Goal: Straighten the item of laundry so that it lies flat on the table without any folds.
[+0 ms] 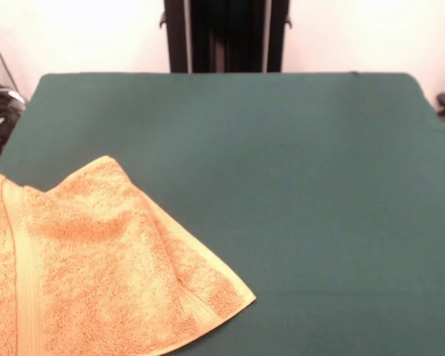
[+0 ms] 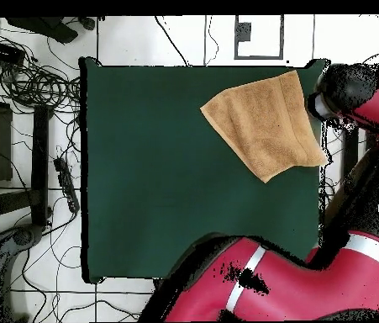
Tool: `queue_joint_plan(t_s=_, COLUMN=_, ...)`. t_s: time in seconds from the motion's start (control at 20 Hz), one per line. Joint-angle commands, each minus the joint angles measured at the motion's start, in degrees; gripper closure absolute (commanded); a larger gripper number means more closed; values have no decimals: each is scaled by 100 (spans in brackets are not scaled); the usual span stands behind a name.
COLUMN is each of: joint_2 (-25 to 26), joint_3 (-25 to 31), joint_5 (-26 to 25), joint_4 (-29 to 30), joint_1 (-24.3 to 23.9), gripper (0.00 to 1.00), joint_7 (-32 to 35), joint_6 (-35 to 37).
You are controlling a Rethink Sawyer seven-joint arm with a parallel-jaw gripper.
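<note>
Green counter (image 1: 297, 193) carries the towel (image 1: 96, 274) overhanging its corner, so drag it inward before spreading; the tool's opening I cannot tell.

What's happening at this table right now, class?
A red Sawyer arm reaches round the side of a green table, its end near an orange-tan towel. The gripper itself can't be made out, but it isn't holding the cloth. The towel sits at one corner of the table, skewed and partly folded over on itself, with an edge reaching past the table's side. It is not yet lying flat.
</note>
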Motion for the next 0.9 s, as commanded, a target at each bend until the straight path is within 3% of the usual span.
queue_joint_plan(t_s=0.05, joint_2=363, joint_3=53, joint_5=26, joint_4=0, joint_1=378, gripper=0, joint_7=1388, joint_6=306)
queue_joint_plan(t_s=0.25, joint_2=130, joint_3=-156, joint_5=-17, joint_4=748, joint_1=755, gripper=0, joint_7=1983, joint_6=-73)
queue_joint_plan(t_s=0.4, joint_2=108, joint_3=-428, joint_5=-81, joint_4=841, joint_1=952, gripper=0, joint_7=2222, joint_6=-30)
queue_joint_plan(t_s=0.6, joint_2=-121, joint_3=-91, joint_5=420, joint_4=1277, joint_1=986, gripper=0, joint_7=2343, joint_6=264)
queue_joint_plan(t_s=0.9, joint_2=-267, joint_3=2, joint_5=587, joint_4=1708, joint_1=1082, gripper=0, joint_7=2369, joint_6=-50)
